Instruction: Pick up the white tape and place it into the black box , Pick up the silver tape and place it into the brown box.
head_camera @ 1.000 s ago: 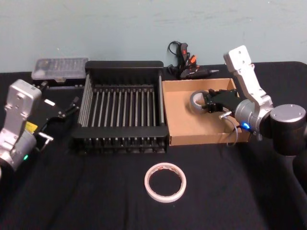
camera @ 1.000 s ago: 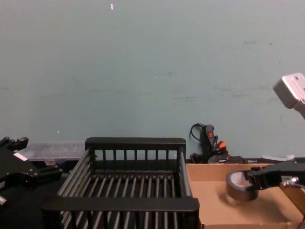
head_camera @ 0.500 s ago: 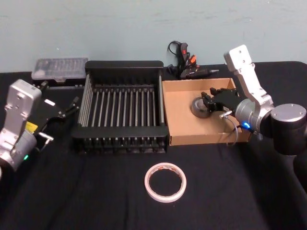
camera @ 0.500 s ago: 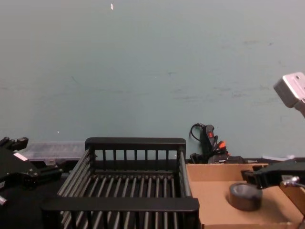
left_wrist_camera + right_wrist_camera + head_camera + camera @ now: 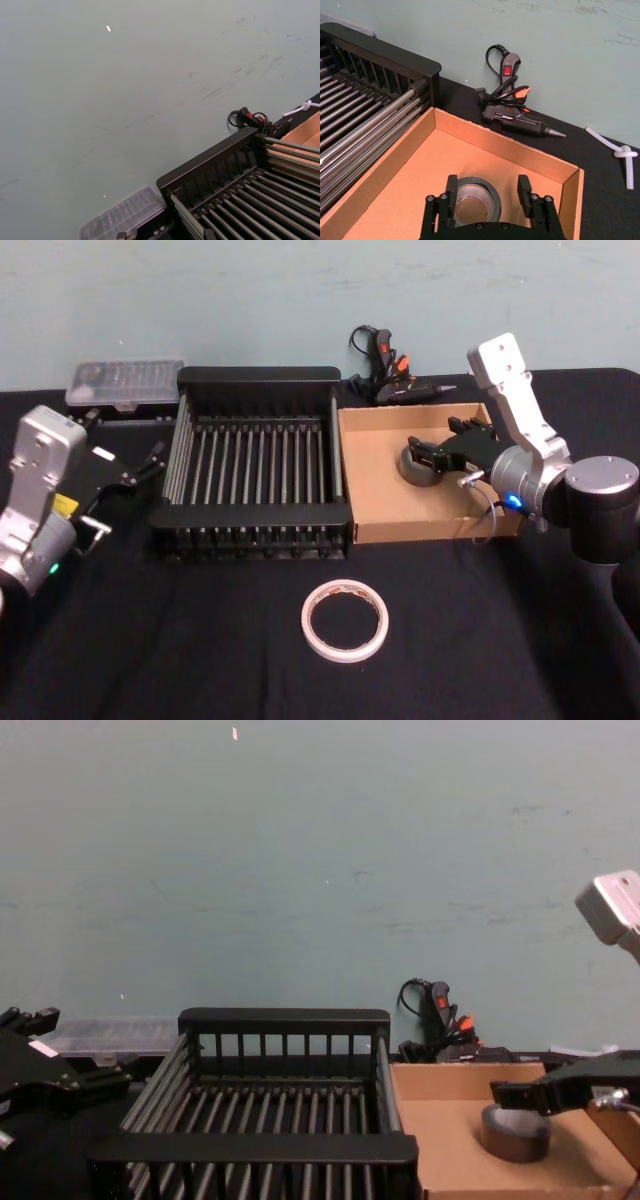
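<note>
Resting flat inside brown box (image 5: 385, 505), centre-right of head frame: silver tape (image 5: 417, 468), beneath right gripper (image 5: 432, 451), fingers spread apart, not clamping. White tape (image 5: 344, 619): lower centre, on tablecloth.

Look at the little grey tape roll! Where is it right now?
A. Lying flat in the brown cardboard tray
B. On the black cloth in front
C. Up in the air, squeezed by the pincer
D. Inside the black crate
A: the silver tape lies flat on the floor of the brown box, with the right pincer open around it.
</note>
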Tool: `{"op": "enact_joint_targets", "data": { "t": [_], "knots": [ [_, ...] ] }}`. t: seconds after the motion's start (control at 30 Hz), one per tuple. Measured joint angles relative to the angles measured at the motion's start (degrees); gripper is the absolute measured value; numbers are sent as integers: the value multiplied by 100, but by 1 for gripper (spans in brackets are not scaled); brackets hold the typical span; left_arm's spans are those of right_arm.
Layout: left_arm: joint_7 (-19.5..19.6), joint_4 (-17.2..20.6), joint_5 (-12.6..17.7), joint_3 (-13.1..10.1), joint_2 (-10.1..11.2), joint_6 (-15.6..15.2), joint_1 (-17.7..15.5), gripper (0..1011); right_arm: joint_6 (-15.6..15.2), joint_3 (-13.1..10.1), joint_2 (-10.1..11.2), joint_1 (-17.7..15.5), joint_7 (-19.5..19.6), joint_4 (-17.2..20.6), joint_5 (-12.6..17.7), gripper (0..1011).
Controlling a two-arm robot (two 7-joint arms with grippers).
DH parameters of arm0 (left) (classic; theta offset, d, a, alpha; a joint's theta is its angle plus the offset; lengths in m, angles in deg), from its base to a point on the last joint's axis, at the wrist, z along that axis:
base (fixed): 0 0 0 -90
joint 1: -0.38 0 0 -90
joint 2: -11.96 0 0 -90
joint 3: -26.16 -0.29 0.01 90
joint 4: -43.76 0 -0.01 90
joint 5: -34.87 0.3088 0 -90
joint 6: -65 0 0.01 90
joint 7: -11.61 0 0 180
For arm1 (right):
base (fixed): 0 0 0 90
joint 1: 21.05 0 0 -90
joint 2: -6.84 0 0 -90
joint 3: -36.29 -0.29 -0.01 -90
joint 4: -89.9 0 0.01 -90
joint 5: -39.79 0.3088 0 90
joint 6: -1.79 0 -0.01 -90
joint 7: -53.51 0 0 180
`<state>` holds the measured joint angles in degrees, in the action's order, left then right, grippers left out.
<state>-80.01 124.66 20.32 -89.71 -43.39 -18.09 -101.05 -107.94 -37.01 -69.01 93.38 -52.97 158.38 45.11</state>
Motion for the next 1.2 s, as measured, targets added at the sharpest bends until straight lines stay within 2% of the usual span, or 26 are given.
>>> {"op": "enact_joint_targets", "data": {
  "t": [0.33,0.67,0.8,0.93,0.97,1.03,1.2],
  "knots": [
    [0,0,0,0,0,0,0,1001,-5,0,0,0,0,1,6,1002],
    [0,0,0,0,0,0,0,1001,-34,-56,5,-59,-7,104,29,1002],
    [0,0,0,0,0,0,0,1001,-142,-120,38,-188,-43,353,87,1002],
    [0,0,0,0,0,0,0,1001,-380,-180,139,-444,-115,848,172,1002],
    [0,0,0,0,0,0,0,1001,-380,-180,139,-444,-115,848,172,1002],
    [0,0,0,0,0,0,0,1001,-584,-203,230,-644,-160,1219,223,1002],
    [0,0,0,0,0,0,0,1001,-907,-227,391,-1002,-204,1831,292,1002]
  ]
}}
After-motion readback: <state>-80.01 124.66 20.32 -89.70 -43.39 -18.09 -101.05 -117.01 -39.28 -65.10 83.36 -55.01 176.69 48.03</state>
